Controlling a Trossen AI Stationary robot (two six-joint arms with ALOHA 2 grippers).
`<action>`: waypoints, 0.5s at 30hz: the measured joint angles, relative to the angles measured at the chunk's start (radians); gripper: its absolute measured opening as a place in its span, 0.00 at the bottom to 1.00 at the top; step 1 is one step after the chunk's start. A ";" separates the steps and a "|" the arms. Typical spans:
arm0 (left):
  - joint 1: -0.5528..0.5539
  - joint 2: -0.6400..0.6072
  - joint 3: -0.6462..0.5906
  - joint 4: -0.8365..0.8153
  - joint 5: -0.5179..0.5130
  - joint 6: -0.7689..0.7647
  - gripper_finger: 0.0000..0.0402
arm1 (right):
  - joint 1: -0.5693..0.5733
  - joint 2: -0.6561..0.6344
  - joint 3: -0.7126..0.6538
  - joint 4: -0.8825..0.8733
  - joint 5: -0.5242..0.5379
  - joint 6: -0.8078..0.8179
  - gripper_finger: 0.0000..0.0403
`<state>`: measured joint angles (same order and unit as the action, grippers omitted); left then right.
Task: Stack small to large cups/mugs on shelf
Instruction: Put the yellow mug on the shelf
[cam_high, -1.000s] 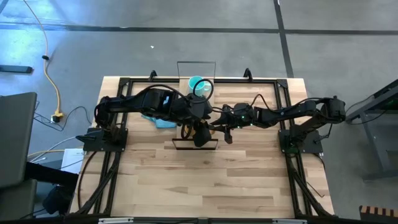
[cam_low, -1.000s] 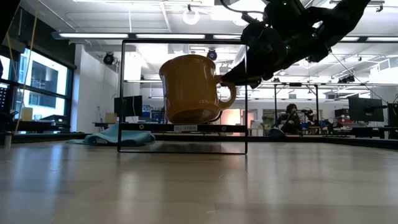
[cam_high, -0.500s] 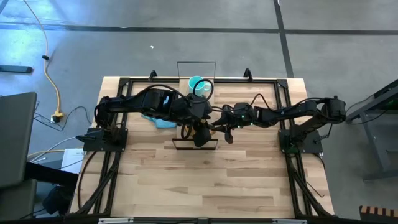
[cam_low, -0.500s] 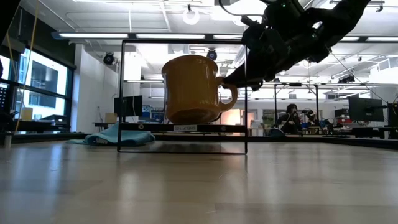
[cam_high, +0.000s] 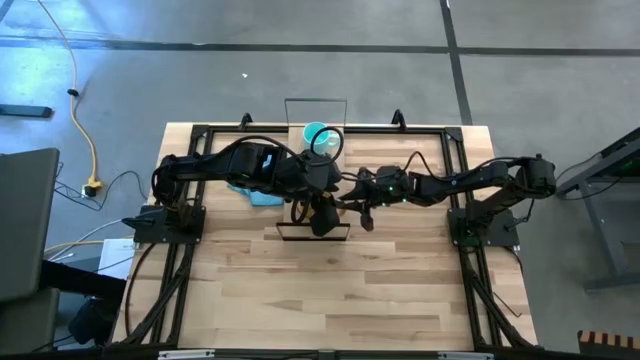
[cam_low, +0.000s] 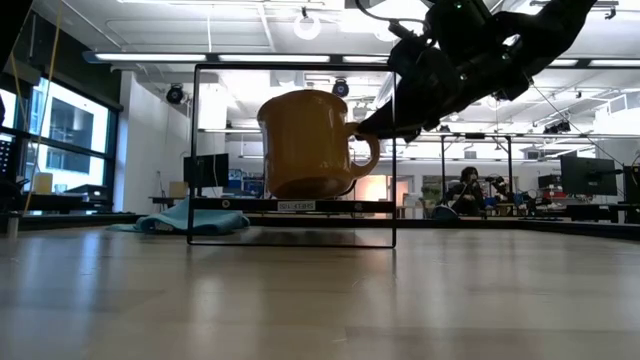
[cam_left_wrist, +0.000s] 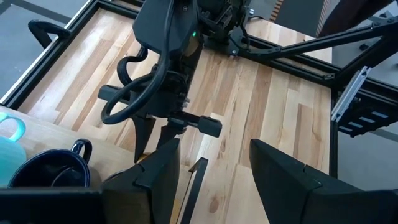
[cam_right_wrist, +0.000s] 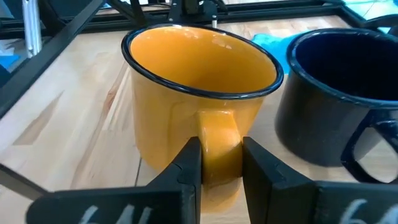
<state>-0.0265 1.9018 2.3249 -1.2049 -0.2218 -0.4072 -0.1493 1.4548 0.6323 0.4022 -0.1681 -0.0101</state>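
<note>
At the tabletop's (cam_high: 330, 290) centre, toward its far half, both arms crowd over the shelf (cam_low: 292, 206), hiding most of it from above. The amber-orange mug (cam_right_wrist: 199, 99) stands upright on the shelf plank, handle turned toward the right arm. Right gripper (cam_right_wrist: 219, 168): fingers pinched narrowly on that handle, one each side, touching it. Black mug (cam_right_wrist: 348, 93) just beside the amber one, upright, handle facing the same camera; in the left wrist view it (cam_left_wrist: 50, 171) sits below the left arm. Left gripper (cam_left_wrist: 214, 171): fingers part open, nothing between them, hovering above the shelf area with the right arm straight ahead across the boards. Teal mug (cam_high: 320, 137) near the tabletop's far edge, upright, right beside the black one. Light blue cloth (cam_low: 185, 217) lies behind the shelf on the left arm's side. All three mugs look empty. A seated person (cam_low: 466, 190) shows far back in the room.
</note>
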 joint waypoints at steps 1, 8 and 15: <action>0.000 0.000 0.000 0.000 0.000 0.000 0.45 | 0.000 0.000 0.000 0.002 0.006 -0.007 0.11; 0.000 0.000 0.000 0.000 0.000 0.001 0.45 | -0.002 0.000 0.000 0.009 0.014 -0.016 0.11; 0.000 0.000 0.000 0.002 -0.001 0.001 0.45 | -0.003 0.000 0.000 0.021 0.013 -0.035 0.11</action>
<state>-0.0265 1.9018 2.3249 -1.2027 -0.2226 -0.4065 -0.1524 1.4546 0.6325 0.4234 -0.1555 -0.0446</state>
